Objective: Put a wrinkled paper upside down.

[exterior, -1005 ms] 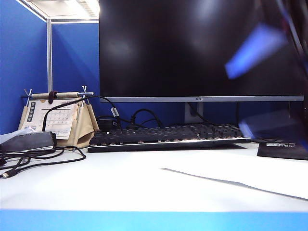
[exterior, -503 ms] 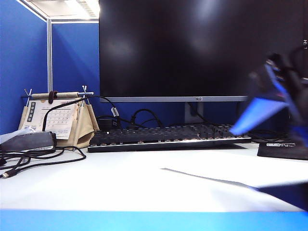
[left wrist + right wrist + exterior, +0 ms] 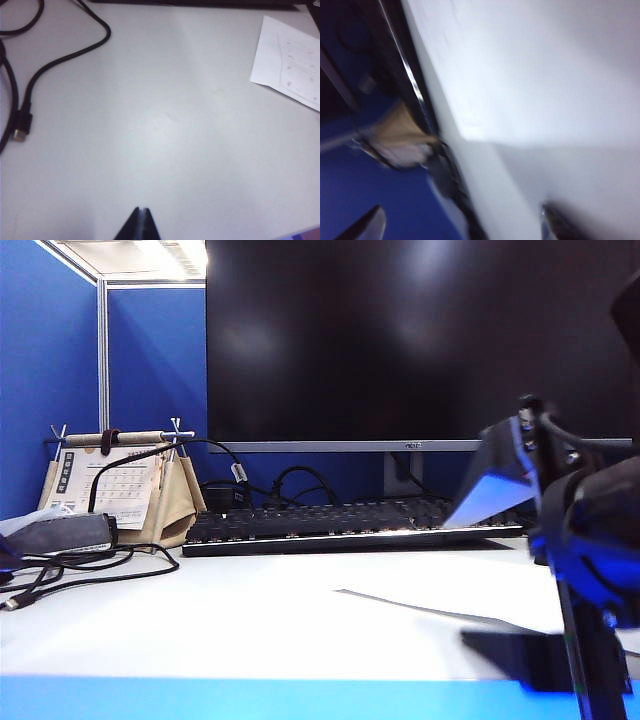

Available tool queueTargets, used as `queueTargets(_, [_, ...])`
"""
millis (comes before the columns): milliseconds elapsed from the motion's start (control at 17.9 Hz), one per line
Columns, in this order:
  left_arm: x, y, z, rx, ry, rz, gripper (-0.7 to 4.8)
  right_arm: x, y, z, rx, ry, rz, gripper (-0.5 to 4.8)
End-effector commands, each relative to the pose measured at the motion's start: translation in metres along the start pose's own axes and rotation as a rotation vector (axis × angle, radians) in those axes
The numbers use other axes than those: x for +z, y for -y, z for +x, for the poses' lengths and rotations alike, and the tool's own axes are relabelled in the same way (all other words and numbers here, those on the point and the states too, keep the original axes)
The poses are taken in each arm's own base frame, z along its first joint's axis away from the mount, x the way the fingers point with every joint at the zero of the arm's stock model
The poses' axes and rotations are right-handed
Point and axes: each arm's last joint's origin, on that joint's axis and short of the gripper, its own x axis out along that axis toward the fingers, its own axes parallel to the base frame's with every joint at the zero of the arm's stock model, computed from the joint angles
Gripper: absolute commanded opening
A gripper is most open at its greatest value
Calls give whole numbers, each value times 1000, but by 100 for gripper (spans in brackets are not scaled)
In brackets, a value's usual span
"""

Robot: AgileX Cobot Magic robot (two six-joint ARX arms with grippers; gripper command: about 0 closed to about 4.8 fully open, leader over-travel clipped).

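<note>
Viewing the desk, I find the wrinkled paper (image 3: 292, 67) lying flat on the white table (image 3: 160, 125), in front of the keyboard (image 3: 350, 525). My right gripper (image 3: 460, 227) hangs above it, jaws wide and empty. My left gripper (image 3: 139, 225) is pinched closed over bare table near a black cable (image 3: 60, 60).

Wrinkled paper (image 3: 470, 615) on table (image 3: 250, 620) right, before keyboard (image 3: 340, 525); calendar (image 3: 120, 485) left; monitor (image 3: 400, 340) behind.
</note>
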Motion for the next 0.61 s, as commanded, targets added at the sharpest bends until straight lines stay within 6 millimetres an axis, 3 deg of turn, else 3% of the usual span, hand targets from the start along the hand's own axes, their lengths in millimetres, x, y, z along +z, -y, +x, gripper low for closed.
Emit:
queueTargets(56, [2, 1, 0, -21, 8, -3, 9, 17, -9, 5, 49, 86, 8, 400])
queueTargets(279, [4, 2, 0, -30, 34, -10, 9, 39, -25, 8, 151, 155, 10, 366])
queueTargets(614, [10, 4, -1, -50, 91, -25, 9, 30, -51, 22, 266, 50, 9, 366])
